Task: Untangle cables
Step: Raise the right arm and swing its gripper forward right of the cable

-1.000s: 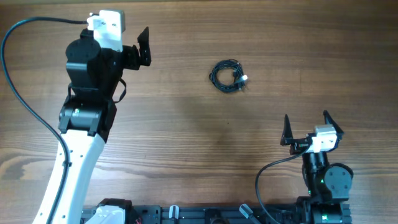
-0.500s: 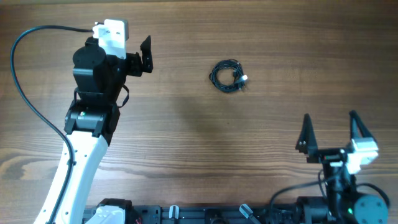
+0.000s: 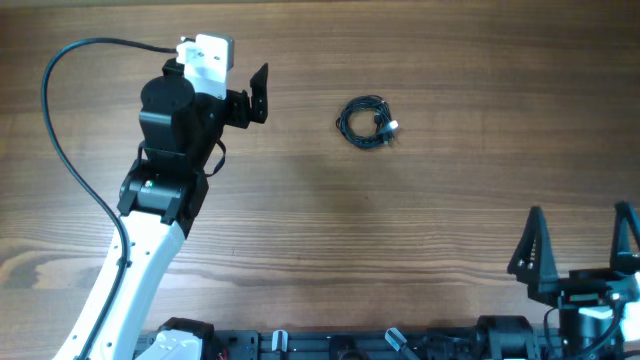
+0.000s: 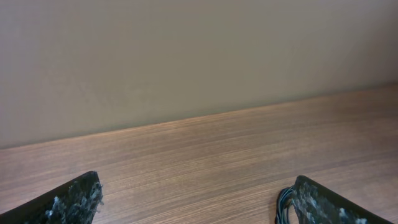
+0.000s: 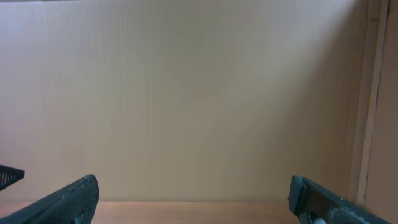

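Observation:
The cables (image 3: 367, 122) lie as one small coil of thin black cord with a white tip on the wooden table (image 3: 400, 220), right of centre at the back. My left gripper (image 3: 252, 98) hovers open to the coil's left, well apart from it, with nothing between its fingers (image 4: 68, 202). My right gripper (image 3: 580, 255) stands open at the front right corner, far from the coil, its fingertips (image 3: 530, 245) spread wide. The cables show at the bottom right of the left wrist view; the left gripper (image 4: 193, 211) faces table and wall, and the right gripper (image 5: 193, 208) faces the wall.
A thick black arm cable (image 3: 70, 140) loops along the left side of the table. A beige wall (image 4: 199, 56) stands behind the table's far edge. Black fixtures (image 3: 330, 345) line the front edge.
My left arm has shifted right, closer to the coil. My right arm has drawn back to the front right corner with its fingers now spread wider in view. The coil has not moved.

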Available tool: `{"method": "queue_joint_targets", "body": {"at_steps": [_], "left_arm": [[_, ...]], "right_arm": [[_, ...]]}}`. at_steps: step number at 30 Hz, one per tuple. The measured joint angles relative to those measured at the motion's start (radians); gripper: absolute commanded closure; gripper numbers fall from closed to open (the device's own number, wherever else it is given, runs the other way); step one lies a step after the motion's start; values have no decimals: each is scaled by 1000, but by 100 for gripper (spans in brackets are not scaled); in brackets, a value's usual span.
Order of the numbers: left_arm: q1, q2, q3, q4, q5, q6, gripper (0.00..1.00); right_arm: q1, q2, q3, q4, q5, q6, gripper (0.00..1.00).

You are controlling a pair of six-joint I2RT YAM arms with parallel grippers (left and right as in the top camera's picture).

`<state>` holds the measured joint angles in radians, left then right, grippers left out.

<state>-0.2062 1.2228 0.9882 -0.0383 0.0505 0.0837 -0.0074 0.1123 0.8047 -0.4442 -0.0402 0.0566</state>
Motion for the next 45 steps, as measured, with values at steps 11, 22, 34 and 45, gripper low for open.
{"method": "queue_joint_targets", "body": {"at_steps": [11, 22, 34, 45], "left_arm": [[-6, 0, 0, 2, 0, 0, 0], [-79, 0, 0, 2, 0, 0, 0], [-87, 10, -1, 2, 0, 0, 0], [-87, 10, -1, 2, 0, 0, 0]], "right_arm": [[0, 383, 469, -290, -50, 15, 0], [0, 706, 750, -454, -246, -17, 0], [0, 1126, 946, -750, -386, -150, 0], [0, 1297, 946, -771, -386, -186, 0]]}}
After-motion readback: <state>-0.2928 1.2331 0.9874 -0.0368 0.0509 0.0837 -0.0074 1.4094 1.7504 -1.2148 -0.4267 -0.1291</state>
